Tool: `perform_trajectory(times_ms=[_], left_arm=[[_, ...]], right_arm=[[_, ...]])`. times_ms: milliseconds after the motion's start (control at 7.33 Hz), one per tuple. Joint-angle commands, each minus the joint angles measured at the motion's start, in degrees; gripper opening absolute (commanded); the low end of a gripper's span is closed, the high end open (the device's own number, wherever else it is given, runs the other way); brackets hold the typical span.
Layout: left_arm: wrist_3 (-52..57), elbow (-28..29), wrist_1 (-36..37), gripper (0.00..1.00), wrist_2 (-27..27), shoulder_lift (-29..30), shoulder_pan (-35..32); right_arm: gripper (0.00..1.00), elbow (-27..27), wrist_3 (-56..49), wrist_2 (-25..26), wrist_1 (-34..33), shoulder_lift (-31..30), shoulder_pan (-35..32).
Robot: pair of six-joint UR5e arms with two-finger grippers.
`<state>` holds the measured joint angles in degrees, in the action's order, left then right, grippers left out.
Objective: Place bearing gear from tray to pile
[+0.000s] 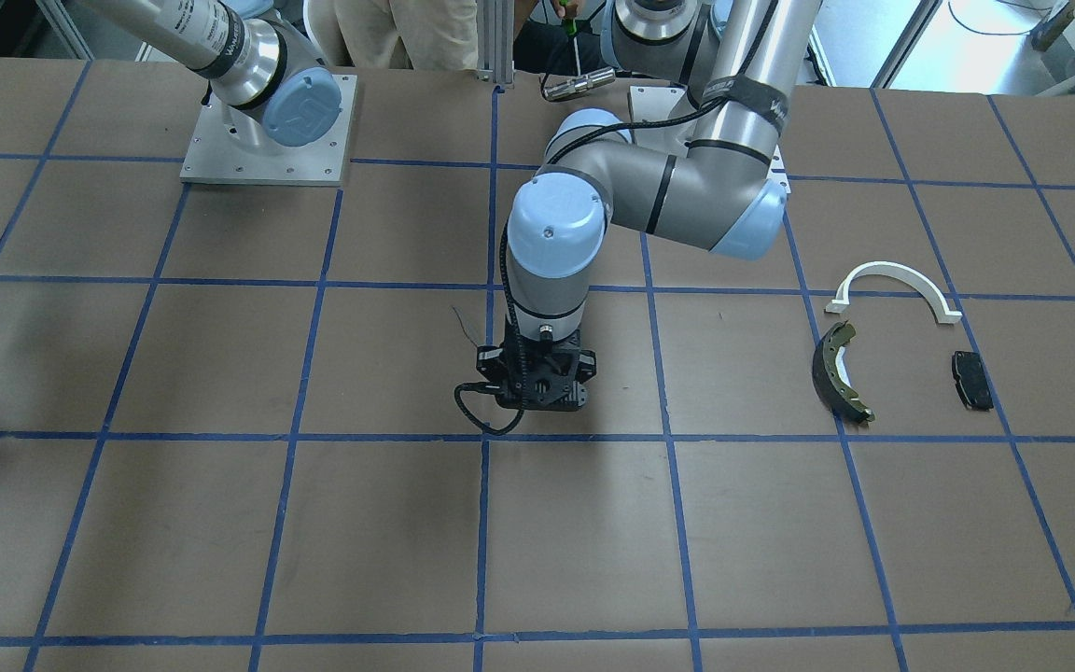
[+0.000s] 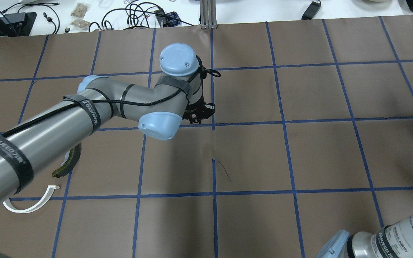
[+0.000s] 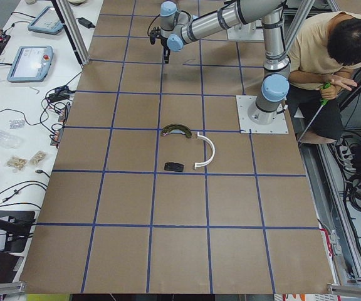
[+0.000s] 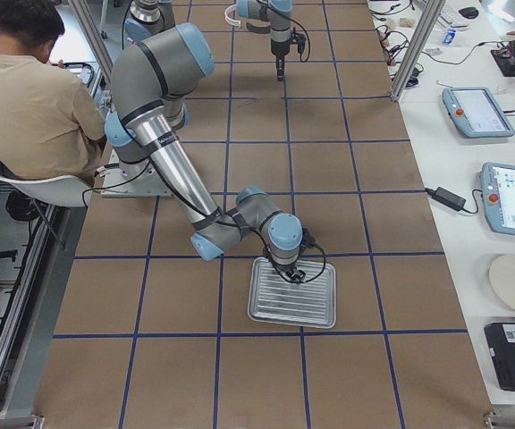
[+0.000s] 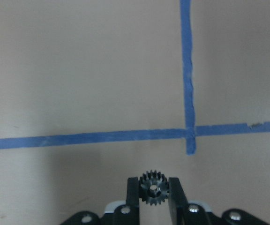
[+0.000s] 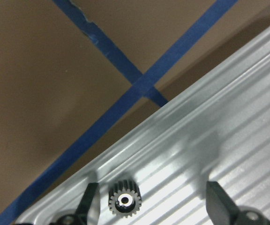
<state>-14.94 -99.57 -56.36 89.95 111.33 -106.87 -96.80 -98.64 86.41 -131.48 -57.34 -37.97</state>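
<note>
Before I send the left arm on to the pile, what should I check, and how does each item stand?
1. Gear held: ok. The bearing gear sits clamped between the fingers of the left gripper.
2. Gripper at destination: not ok. It hangs above bare table by a tape crossing; the white arch, brake shoe and black pad lie off to the robot's left.
3. Landing spot: ok. The three parts lie apart, with bare table between them.
4. Right arm out of the way: ok. The right gripper is open over the tray, around a second gear.
5. Gear's height above the table: cannot tell.
</note>
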Motion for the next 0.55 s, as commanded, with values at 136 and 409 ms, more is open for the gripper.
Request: perform_trajectory(times_ms=[136,409], left_arm=[[18.0,1.2,-14.1,0.00,4.0,-7.7,19.2],[35.4,-0.5,-15.4,0.00,5.0,-9.5,32.0]], right_arm=[[0.39,0.0,0.6,-0.1,0.4,0.0,-0.2],[0.26,0.0,1.4,0.1,1.4,-0.1,-0.4]])
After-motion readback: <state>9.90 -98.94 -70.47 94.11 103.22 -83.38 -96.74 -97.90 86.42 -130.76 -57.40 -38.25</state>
